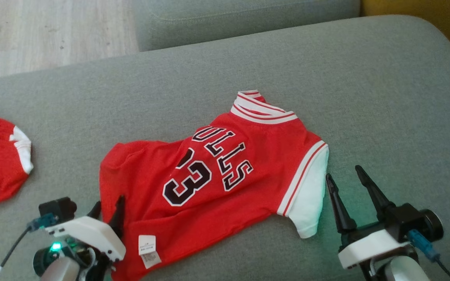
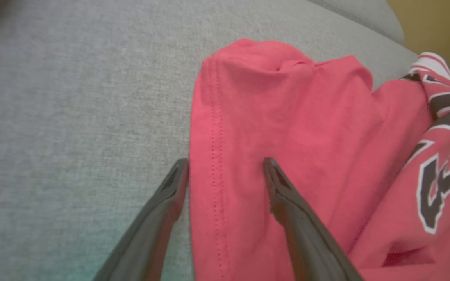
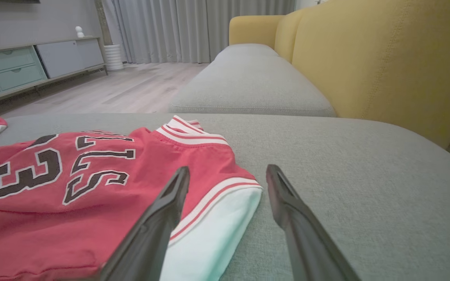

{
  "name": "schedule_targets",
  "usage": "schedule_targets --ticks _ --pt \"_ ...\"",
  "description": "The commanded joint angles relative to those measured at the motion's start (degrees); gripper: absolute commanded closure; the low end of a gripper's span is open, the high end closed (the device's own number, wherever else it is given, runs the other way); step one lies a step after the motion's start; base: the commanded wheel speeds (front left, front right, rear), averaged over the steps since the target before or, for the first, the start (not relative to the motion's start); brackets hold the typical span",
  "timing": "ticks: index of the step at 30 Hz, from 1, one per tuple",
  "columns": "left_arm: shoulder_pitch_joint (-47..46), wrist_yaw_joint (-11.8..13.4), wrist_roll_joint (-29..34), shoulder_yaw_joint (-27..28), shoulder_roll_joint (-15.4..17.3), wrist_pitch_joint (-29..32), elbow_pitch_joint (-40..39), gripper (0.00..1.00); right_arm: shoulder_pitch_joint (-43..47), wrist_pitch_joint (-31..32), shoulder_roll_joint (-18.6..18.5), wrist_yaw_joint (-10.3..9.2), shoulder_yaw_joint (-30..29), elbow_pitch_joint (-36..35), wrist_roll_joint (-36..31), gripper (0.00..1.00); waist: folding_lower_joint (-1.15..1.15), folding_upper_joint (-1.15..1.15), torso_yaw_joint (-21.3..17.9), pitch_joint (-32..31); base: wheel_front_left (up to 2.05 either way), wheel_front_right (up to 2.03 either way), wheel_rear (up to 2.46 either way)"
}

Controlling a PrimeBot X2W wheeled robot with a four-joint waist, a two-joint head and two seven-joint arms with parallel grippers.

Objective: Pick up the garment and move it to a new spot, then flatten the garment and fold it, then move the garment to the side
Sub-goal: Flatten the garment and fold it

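The jersey (image 1: 209, 175) lies face up near the front of the grey sofa cushion (image 1: 248, 62), between the two arms. To flatten it well, I'd have the left pincer (image 1: 108, 206) pinch the stitched hem (image 2: 213, 156) it straddles, and the right pincer (image 1: 344, 173) take the white sleeve (image 1: 309, 195) just beside it, then draw apart evenly and low. Both pincers are released, holding nothing. The jersey is red with black lettering, a striped collar (image 1: 260, 109) and a rumpled far hem corner.
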Motion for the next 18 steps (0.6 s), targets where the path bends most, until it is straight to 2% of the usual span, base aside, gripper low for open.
schedule_targets --ticks 1,8,14,15,16,17,18 --pt "-2.8 -0.5 -0.6 2.0 0.7 0.7 -0.2 0.00 -1.8 -0.6 -0.8 -0.05 1.2 -1.7 0.4 0.00 -0.02 0.00 -0.3 0.3 0.00 0.00 0.00" --pt "-5.3 -4.2 -3.6 -0.6 -1.6 4.2 3.9 0.00 -2.3 -0.6 -0.6 -0.05 1.3 -1.7 0.2 0.00 -0.02 0.00 -0.4 0.9 0.00 0.00 0.00" --pt "-6.5 -5.6 -5.8 -4.7 -4.1 6.5 5.3 0.00 -3.2 -0.6 -0.6 -0.05 2.0 -1.5 0.2 0.00 -0.02 0.00 -0.6 1.1 0.00 0.00 0.00" --pt "-6.7 -5.7 -5.8 -5.4 -4.1 6.6 5.4 0.06 -3.3 -0.6 -0.6 -0.05 2.1 -1.4 0.2 0.00 -0.02 0.00 -0.6 1.1 0.00 0.00 0.00" --pt "-7.0 -5.7 -5.7 -6.1 -4.1 6.4 5.5 0.66 -3.4 -0.6 -0.6 -0.05 2.1 -1.4 0.3 0.00 -0.02 0.00 -0.7 1.1 0.00 0.00 0.00" --pt "-7.3 -5.7 -5.6 -6.6 -4.0 5.7 5.6 1.00 -3.4 -0.6 -0.6 -0.05 2.2 -1.4 0.3 0.00 -0.02 0.00 -0.8 1.1 0.00 0.00 0.00" --pt "-7.8 -5.8 -5.3 -6.9 -3.9 4.7 5.7 1.00 -3.5 -0.6 -0.6 -0.05 2.2 -1.3 0.3 0.00 -0.02 0.00 -0.8 1.1 0.00 0.00 0.00"
